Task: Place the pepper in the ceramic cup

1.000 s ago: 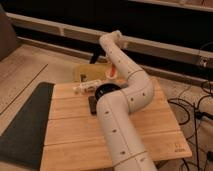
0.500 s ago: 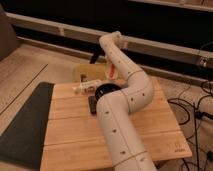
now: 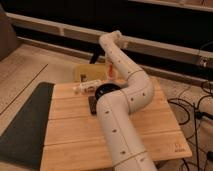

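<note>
**Pepper at the far edge of the table, cup out of sight**

Camera view: the gripper (image 3: 108, 71) hangs over the far edge of the wooden table (image 3: 75, 135), just behind the dark bowl (image 3: 107, 90). A slim orange-red streak there reads as the pepper (image 3: 109, 67), right at the gripper. Whether the gripper is clamped on it or loose cannot be told. The ceramic cup does not show; it is probably hidden behind the forearm. A whitish bottle (image 3: 86, 88) lies left of the bowl and a black bar (image 3: 93, 105) sits nearer the camera.

To do this step well, the pepper should probably be carried long axis down and centred over the cup's narrow rim, not the wide bowl beside it. It should be let go only once its tip is inside.

The arm (image 3: 120, 130) rises thick from the near edge, bends at an elbow on the right, then slants up and left. It folds over at the wrist so the gripper points downward.
</note>
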Motion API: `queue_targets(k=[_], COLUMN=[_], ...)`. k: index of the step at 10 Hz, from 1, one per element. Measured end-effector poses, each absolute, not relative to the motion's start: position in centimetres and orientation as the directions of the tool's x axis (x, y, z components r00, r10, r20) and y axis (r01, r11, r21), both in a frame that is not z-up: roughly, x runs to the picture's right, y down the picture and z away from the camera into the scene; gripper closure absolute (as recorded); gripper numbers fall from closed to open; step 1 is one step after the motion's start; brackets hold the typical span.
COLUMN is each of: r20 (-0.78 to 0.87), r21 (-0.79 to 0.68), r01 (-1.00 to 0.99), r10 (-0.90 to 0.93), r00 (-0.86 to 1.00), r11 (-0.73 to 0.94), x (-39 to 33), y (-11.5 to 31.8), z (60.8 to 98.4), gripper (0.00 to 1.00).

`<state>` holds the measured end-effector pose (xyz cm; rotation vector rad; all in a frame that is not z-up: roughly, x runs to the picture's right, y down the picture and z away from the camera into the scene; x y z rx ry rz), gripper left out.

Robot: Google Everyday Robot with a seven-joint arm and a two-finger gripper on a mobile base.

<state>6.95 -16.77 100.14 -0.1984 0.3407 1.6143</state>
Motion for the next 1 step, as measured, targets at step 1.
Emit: queue_targets(k=[1], r20=[-0.330], r21=[0.092], r01=[-0.995], r10=[0.941], r00=[-0.077], r11=[-0.049], x=[6.80], y=[-16.88], z=[100.04], gripper=[0.20])
